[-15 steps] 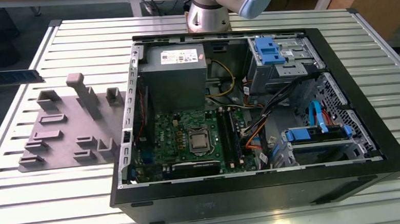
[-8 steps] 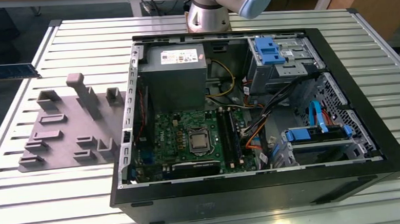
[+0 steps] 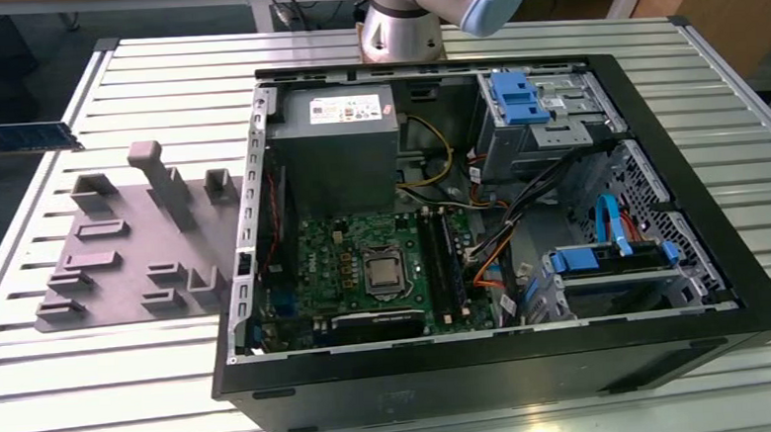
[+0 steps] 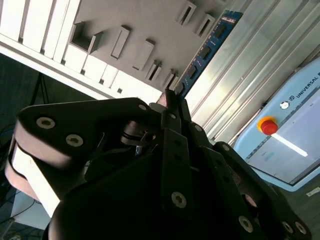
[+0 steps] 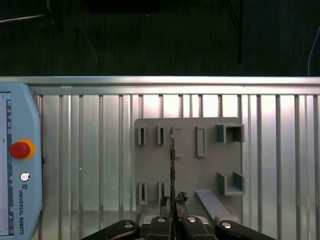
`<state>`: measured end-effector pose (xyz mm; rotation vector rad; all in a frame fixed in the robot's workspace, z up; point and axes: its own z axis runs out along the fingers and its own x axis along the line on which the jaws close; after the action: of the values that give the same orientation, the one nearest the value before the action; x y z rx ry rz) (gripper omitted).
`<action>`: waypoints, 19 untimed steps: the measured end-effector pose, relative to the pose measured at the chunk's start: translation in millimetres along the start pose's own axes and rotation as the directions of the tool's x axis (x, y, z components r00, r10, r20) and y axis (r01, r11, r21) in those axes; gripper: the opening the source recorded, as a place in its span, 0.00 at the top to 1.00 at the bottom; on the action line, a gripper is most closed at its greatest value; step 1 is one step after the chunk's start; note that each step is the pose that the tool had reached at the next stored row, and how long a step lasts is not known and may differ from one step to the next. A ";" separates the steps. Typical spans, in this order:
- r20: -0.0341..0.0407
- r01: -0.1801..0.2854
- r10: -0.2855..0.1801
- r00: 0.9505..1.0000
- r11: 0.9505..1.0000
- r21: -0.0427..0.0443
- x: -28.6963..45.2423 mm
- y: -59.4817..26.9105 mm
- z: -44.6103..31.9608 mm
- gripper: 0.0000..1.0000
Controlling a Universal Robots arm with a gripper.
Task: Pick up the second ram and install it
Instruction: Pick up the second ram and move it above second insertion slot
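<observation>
The second ram [image 3: 22, 137], a thin blue-green stick, hangs in the air above the table's edge at the exterior view's far left, beyond the grey fixture plate [image 3: 123, 245]. In the second wrist view the ram [image 4: 205, 50] juts out from my gripper [image 4: 170, 98], whose fingers are clamped on its near end. In the first wrist view it stands edge-on [image 5: 172, 160] above the fixture plate [image 5: 200, 165], with my gripper [image 5: 172, 201] shut on it. The motherboard's black memory slots [image 3: 438, 263] lie inside the open computer case [image 3: 706, 288].
The fixture plate carries several upright grey blocks [image 3: 159, 173]. A teach pendant with a red button [image 5: 20, 150] lies on the slatted table [image 5: 90, 150] beside the plate. The arm's base [image 3: 399, 27] stands behind the case. Cables and blue drive brackets [image 3: 600, 259] crowd the case's right side.
</observation>
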<state>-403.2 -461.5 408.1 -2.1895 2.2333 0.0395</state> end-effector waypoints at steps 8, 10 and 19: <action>0.000 0.000 0.000 1.000 1.000 0.000 -0.4 -18.9 -0.1 0.86; 0.000 0.000 0.000 1.000 1.000 0.000 -0.5 -23.4 -0.1 0.86; 0.000 0.000 0.000 1.000 1.000 0.000 -0.8 -40.9 -0.3 0.86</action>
<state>-362.2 -461.5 408.1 -2.1895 2.2333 0.0394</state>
